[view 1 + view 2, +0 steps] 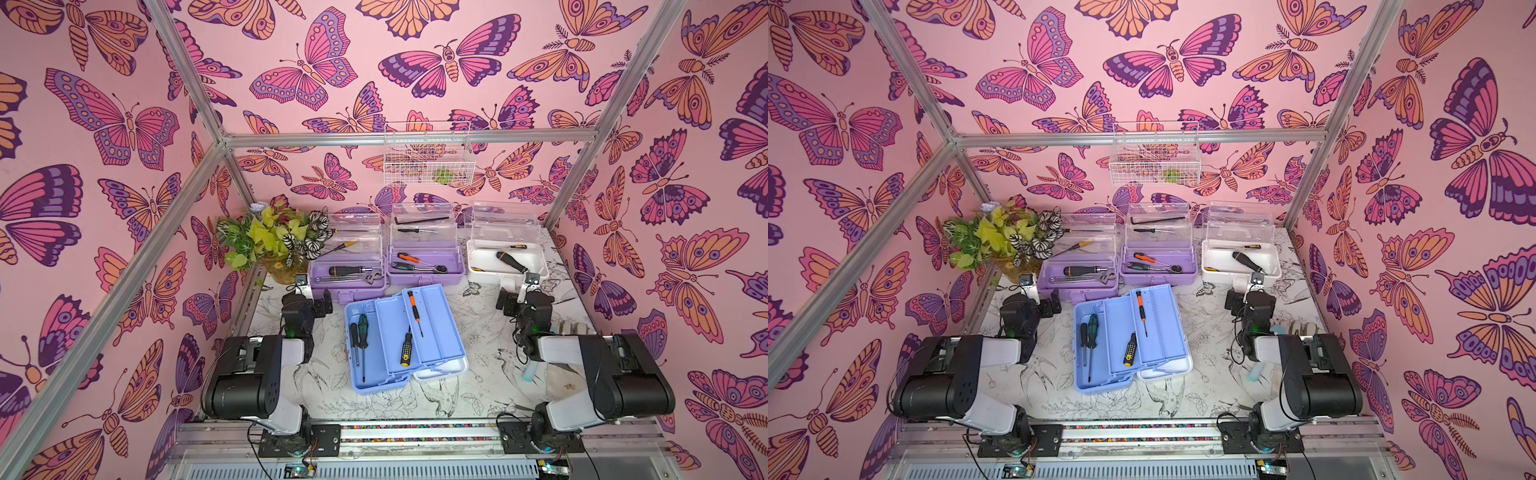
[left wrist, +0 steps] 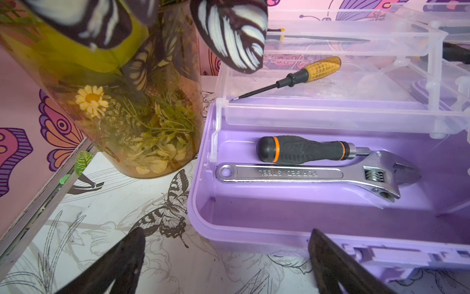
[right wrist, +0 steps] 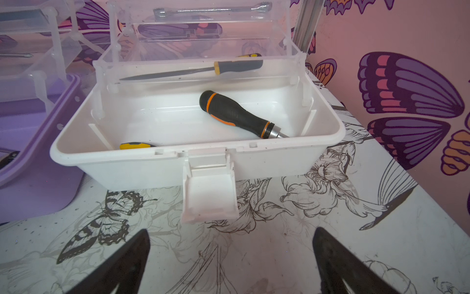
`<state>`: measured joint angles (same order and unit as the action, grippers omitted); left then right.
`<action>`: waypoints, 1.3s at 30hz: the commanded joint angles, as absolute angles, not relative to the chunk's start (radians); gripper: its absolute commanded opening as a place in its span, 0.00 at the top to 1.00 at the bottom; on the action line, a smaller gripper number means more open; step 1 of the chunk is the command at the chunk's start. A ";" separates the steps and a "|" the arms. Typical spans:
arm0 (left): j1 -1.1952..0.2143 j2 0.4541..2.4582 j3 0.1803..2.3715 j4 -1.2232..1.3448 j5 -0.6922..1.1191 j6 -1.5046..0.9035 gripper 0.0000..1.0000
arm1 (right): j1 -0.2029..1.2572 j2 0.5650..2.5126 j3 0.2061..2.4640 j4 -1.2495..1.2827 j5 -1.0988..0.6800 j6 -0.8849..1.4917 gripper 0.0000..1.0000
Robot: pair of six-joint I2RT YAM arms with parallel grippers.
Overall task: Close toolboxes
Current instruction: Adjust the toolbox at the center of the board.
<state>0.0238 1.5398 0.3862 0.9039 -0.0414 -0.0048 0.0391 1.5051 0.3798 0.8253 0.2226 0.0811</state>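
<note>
back row, open: lilac box (image 1: 347,291), 2nd lilac box (image 1: 424,274), white box (image 1: 509,266); long axes across table, lids (image 1: 505,224) raised on far side
blue box (image 1: 386,349): centre, splayed open, long axis near-to-far, skewed
left gripper (image 2: 226,230): spread, empty, by lilac box
right gripper (image 3: 232,229): spread, empty, facing white box
surface: white line-drawn table (image 1: 490,316), pink butterfly walls (image 1: 374,62)
left wrist only: wrench (image 2: 305,175) lettering
right wrist: hanging latch (image 3: 209,196)

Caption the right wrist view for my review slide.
Open right gripper faces the open white plastic toolbox, clear lid raised, black-and-orange driver inside.
</note>
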 commanded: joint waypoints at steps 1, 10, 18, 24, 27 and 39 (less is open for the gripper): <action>0.025 1.540 0.371 0.898 -0.029 0.004 0.01 | 0.034 1.500 0.397 0.829 0.217 0.077 0.01; -0.158 1.131 0.568 0.157 -0.269 -0.099 0.00 | 0.112 1.277 0.810 -0.192 0.053 0.191 0.01; -0.322 1.006 0.683 -0.305 -0.039 -0.357 0.02 | 0.439 1.182 0.956 -0.570 0.027 0.338 0.09; -0.431 0.952 0.682 -0.436 -0.009 -0.467 0.17 | 0.569 1.233 1.018 -0.683 -0.062 0.377 0.19; -0.475 0.993 0.669 -0.437 -0.019 -0.483 0.22 | 0.584 1.260 1.021 -0.679 -0.069 0.382 0.33; -0.644 1.083 0.673 -0.519 -0.103 -0.526 0.43 | 0.612 1.363 1.059 -0.677 -0.097 0.354 0.78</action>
